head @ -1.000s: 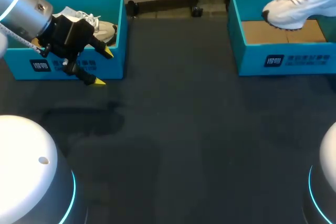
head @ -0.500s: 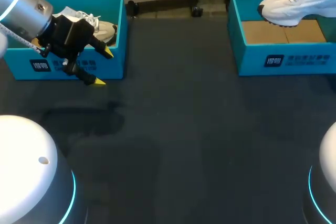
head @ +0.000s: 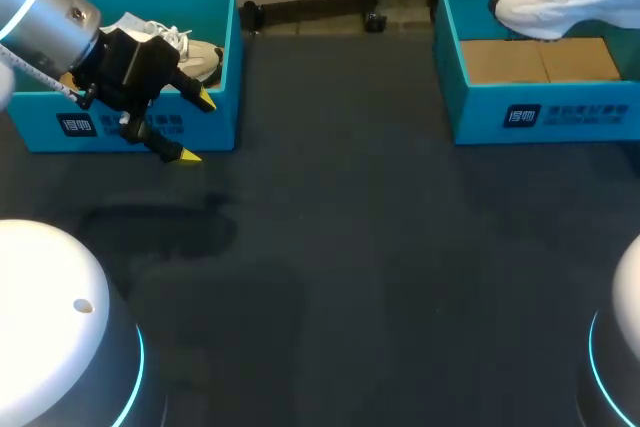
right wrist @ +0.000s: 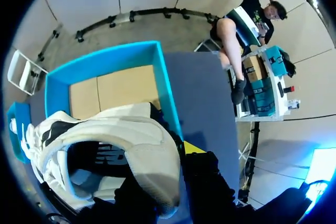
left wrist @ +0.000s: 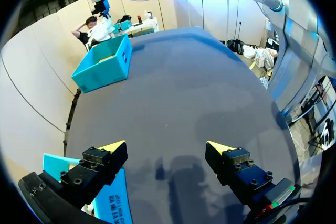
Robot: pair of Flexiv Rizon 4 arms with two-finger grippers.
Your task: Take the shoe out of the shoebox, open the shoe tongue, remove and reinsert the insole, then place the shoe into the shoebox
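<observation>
The dark table (head: 330, 247) carries two teal boxes, set well apart. The right gripper (right wrist: 184, 153) is clamped on the shoe (head: 560, 2) at its heel collar; one yellow tip shows outside and the other is hidden inside. Over the last second the shoe has turned slightly at about the same height. Its sole still hangs over the cardboard floor of the right box (head: 540, 112). Setting the shoe down in the right box likely comes next. The left gripper (head: 197, 128), fingers wide apart and empty, has stayed in front of the left box (head: 228, 67).
</observation>
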